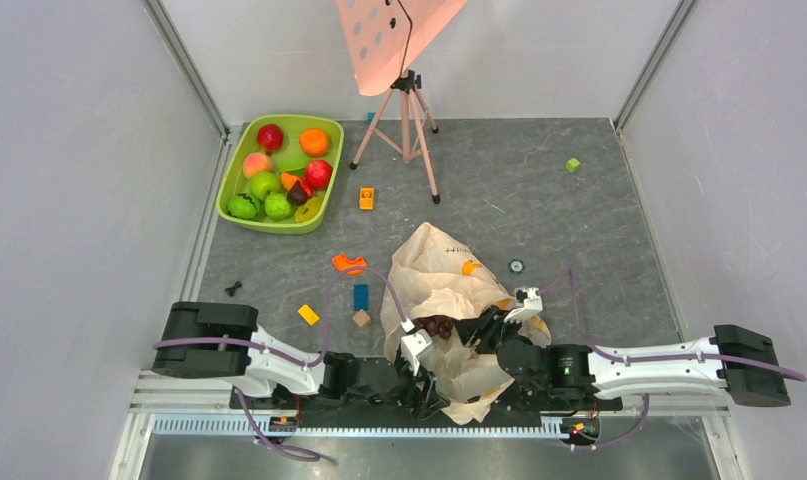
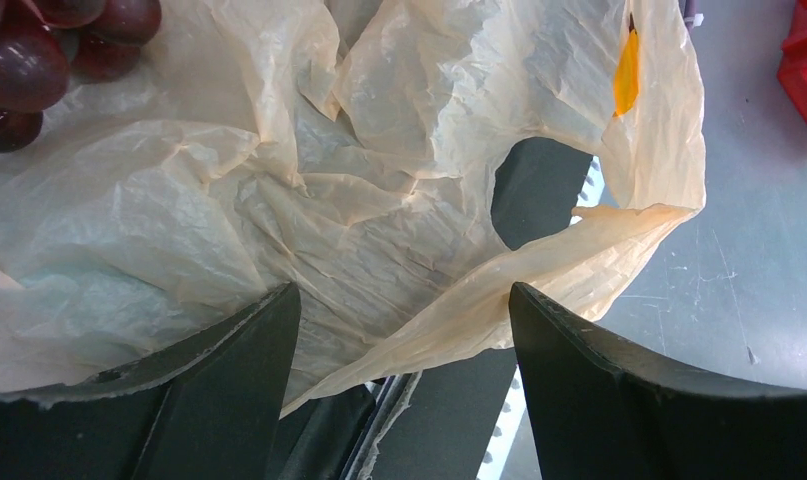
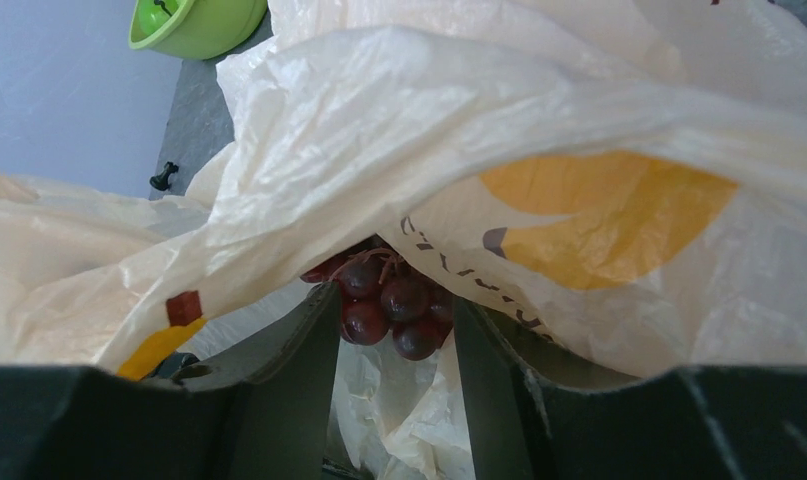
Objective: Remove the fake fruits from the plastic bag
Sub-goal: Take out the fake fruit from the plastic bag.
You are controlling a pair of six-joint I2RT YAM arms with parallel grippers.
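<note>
The pale peach plastic bag [image 1: 441,275] lies crumpled at the near middle of the table. A dark purple grape bunch [image 1: 439,326] sits at its mouth. My right gripper [image 1: 471,330] reaches into the mouth; in the right wrist view its fingers [image 3: 319,330] are part open on both sides of the grape bunch [image 3: 389,300] under a fold of bag [image 3: 429,130]. My left gripper [image 1: 424,352] is open at the bag's near left edge; in the left wrist view a handle strip of the bag [image 2: 499,290] runs between its spread fingers [image 2: 239,360], and the grapes [image 2: 24,65] show at top left.
A lime-green tub [image 1: 231,170] at the far left holds apples, an orange, a peach and green fruits. A tripod [image 1: 409,120] with a peach perforated panel stands at the back. Small blocks [image 1: 361,296], an orange arc piece [image 1: 348,263] and a yellow toy [image 1: 367,198] lie left of the bag.
</note>
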